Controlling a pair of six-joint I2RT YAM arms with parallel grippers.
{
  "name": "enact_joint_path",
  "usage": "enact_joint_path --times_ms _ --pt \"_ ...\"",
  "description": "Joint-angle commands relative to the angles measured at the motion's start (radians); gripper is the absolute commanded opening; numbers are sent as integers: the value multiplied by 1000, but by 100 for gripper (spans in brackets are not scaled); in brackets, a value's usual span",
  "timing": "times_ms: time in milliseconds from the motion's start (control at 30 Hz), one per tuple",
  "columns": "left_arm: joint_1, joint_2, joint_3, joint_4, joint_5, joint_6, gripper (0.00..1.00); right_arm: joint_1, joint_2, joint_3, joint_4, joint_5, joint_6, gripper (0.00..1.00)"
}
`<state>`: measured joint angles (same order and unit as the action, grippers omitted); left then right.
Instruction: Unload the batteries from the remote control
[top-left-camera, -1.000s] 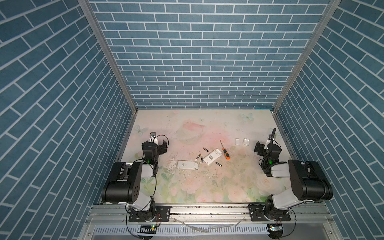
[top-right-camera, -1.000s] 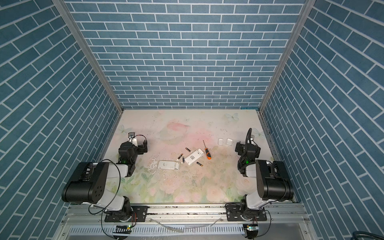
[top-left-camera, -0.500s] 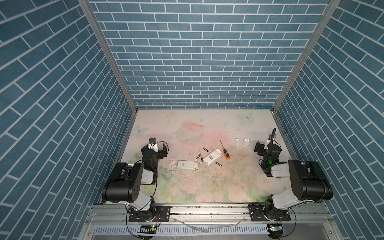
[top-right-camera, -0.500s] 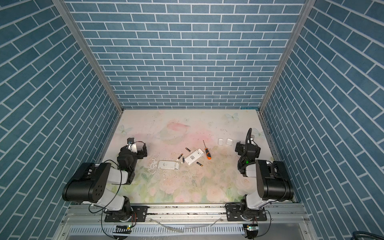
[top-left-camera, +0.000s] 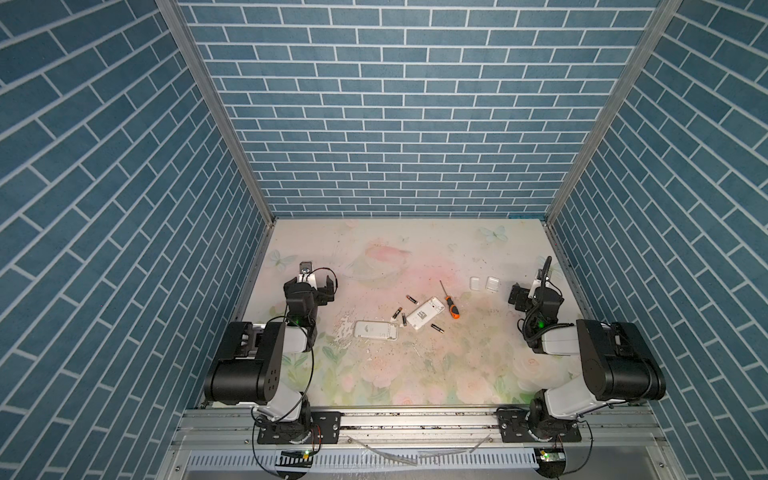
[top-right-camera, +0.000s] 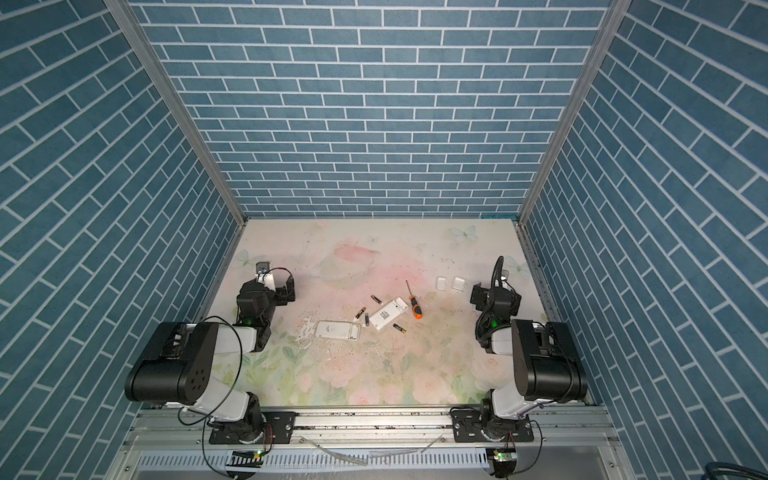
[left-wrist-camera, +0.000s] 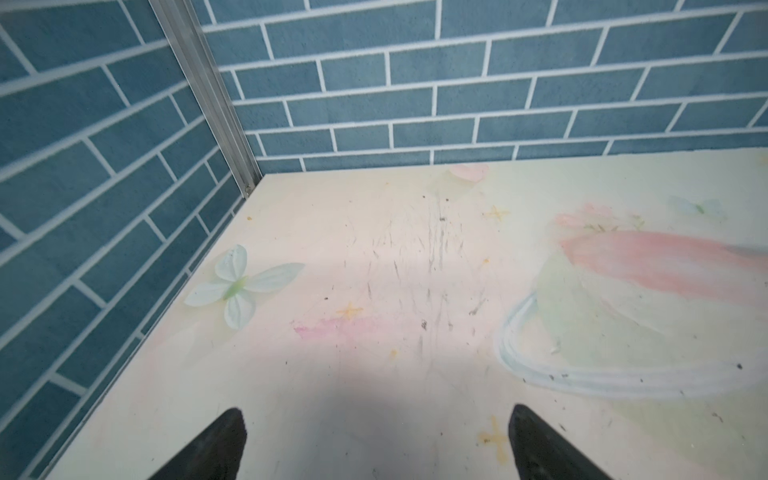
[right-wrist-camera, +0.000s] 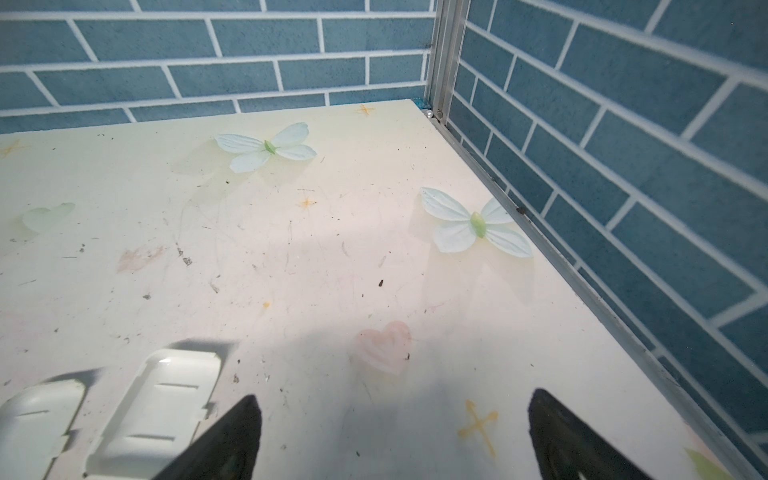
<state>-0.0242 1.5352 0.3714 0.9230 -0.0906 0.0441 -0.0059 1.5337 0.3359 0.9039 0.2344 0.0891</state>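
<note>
Two white remote controls lie mid-table in both top views, one flat (top-left-camera: 376, 330) (top-right-camera: 336, 330) and one angled (top-left-camera: 425, 313) (top-right-camera: 388, 313). Several batteries lie loose around the angled remote: one behind it (top-left-camera: 411, 299), two at its left end (top-left-camera: 397, 312) (top-left-camera: 404, 319), one in front (top-left-camera: 436, 328). My left gripper (top-left-camera: 309, 286) (left-wrist-camera: 376, 440) is open over bare table at the far left, well away from them. My right gripper (top-left-camera: 536, 293) (right-wrist-camera: 395, 436) is open at the far right, nothing between its fingers (right-wrist-camera: 224, 444).
An orange-and-black screwdriver (top-left-camera: 451, 305) lies right of the angled remote. Two small white covers (top-left-camera: 475, 283) (top-left-camera: 493, 283) rest left of the right gripper, and the nearer cover (right-wrist-camera: 162, 399) shows in the right wrist view. Blue brick walls (top-left-camera: 395, 124) enclose three sides.
The left gripper dipped toward the near side half a second ago and is back about where it stood a second ago. The right arm, remotes and batteries have not moved.
</note>
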Motion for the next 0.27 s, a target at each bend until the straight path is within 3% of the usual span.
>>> enact_joint_path --times_ms 0,233 --pt "4 -7 13 -56 34 20 100 -2 8 34 9 -8 -10 99" --pt "4 -3 14 -51 43 23 100 -3 8 35 10 -8 -9 99"
